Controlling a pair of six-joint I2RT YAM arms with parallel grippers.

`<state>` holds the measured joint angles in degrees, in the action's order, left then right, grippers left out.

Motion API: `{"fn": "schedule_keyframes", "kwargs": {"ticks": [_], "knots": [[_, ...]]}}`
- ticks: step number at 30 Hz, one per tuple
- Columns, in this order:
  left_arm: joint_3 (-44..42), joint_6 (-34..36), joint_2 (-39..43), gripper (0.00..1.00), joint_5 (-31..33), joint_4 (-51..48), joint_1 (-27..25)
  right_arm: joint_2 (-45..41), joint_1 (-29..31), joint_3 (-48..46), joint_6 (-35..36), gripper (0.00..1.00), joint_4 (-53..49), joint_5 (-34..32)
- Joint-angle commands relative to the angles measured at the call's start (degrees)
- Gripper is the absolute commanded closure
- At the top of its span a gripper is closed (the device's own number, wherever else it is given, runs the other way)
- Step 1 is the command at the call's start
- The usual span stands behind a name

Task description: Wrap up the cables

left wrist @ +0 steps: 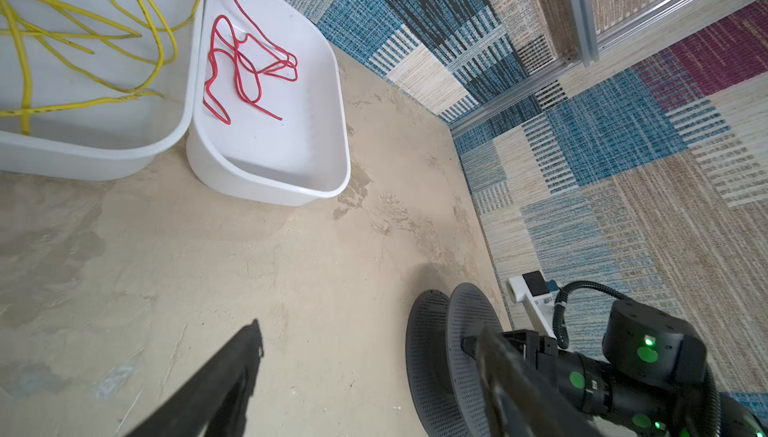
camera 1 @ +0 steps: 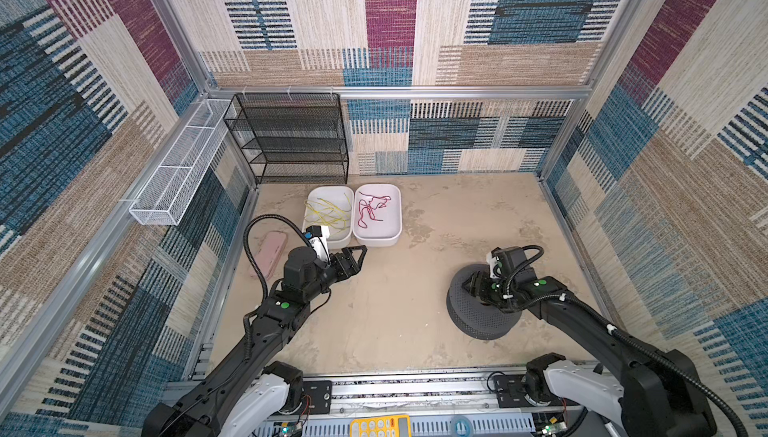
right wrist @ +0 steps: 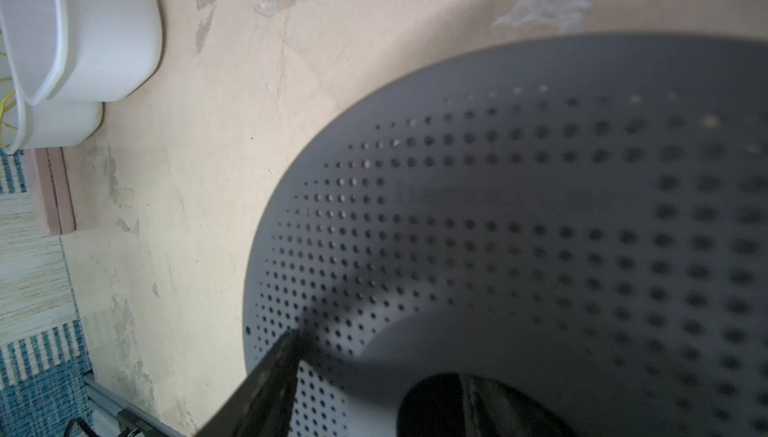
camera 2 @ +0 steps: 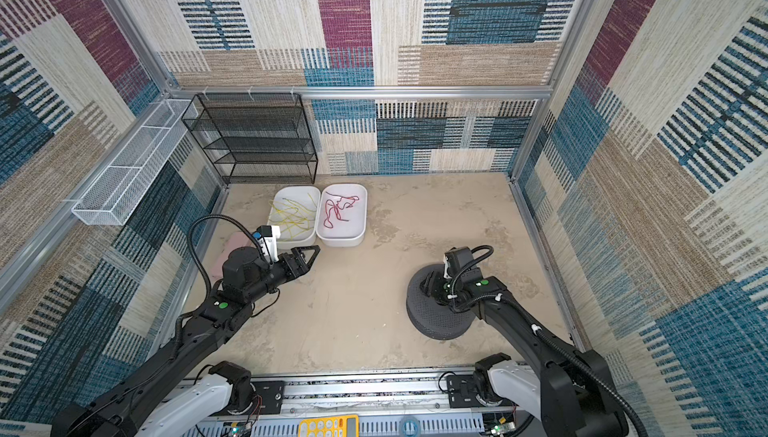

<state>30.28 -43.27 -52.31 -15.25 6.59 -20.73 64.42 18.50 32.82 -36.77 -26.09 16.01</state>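
The cables (camera 1: 328, 214) (camera 2: 291, 216) (left wrist: 83, 40) are thin yellow strands lying in loose loops inside the left white tub (camera 1: 328, 193). My left gripper (camera 1: 360, 257) (camera 2: 313, 254) (left wrist: 370, 331) hovers open and empty over the floor just in front of the two tubs. A grey perforated spool (camera 1: 478, 318) (camera 2: 440, 318) (left wrist: 432, 364) (right wrist: 498, 206) lies on the floor at the right. My right gripper (camera 1: 471, 283) (camera 2: 426, 283) (right wrist: 382, 360) rests on its top flange with jaws apart. One finger is in the hub hole, the other lies across the flange.
A red cord (camera 1: 376, 210) lies in the right white tub (camera 1: 395, 225). A pink case (camera 1: 270, 254) sits by the left wall. A black mesh rack (camera 1: 291, 139) and a white mesh basket (camera 1: 178, 173) stand at the back left.
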Motion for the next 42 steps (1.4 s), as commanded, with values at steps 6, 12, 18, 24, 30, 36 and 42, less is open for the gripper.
{"fn": "schedule_keyframes", "kwargs": {"ticks": [6, 12, 18, 24, 30, 36, 42], "knots": [[-0.7, 1.0, 0.7, 0.17, 3.6, -0.3, 0.1, 7.4, 3.4, 3.1, -1.1, 0.38, 9.9, 3.3], [1.0, 1.3, 0.2, 0.17, 4.3, -1.4, 0.2, 14.3, 7.2, 7.4, -2.1, 0.38, 15.0, 4.3], [3.2, 2.1, 0.3, 0.17, 5.1, -3.5, 0.2, 22.9, 11.6, 14.3, -1.4, 0.38, 17.8, 4.7], [5.4, 3.5, 0.9, 0.17, 5.9, -6.1, 0.2, 29.0, 16.2, 18.4, -2.2, 0.37, 20.4, 5.3], [6.6, 4.0, 0.9, 0.17, 6.3, -7.1, 0.2, 31.9, 19.6, 20.0, -2.9, 0.37, 21.7, 5.3], [7.4, 4.4, 0.9, 0.17, 6.6, -7.6, 0.2, 31.7, 20.2, 20.4, -2.6, 0.36, 21.7, 5.2], [8.4, 4.9, 0.9, 0.17, 6.9, -8.8, 0.2, 29.8, 20.2, 21.3, -1.3, 0.35, 20.0, 4.3]]}}
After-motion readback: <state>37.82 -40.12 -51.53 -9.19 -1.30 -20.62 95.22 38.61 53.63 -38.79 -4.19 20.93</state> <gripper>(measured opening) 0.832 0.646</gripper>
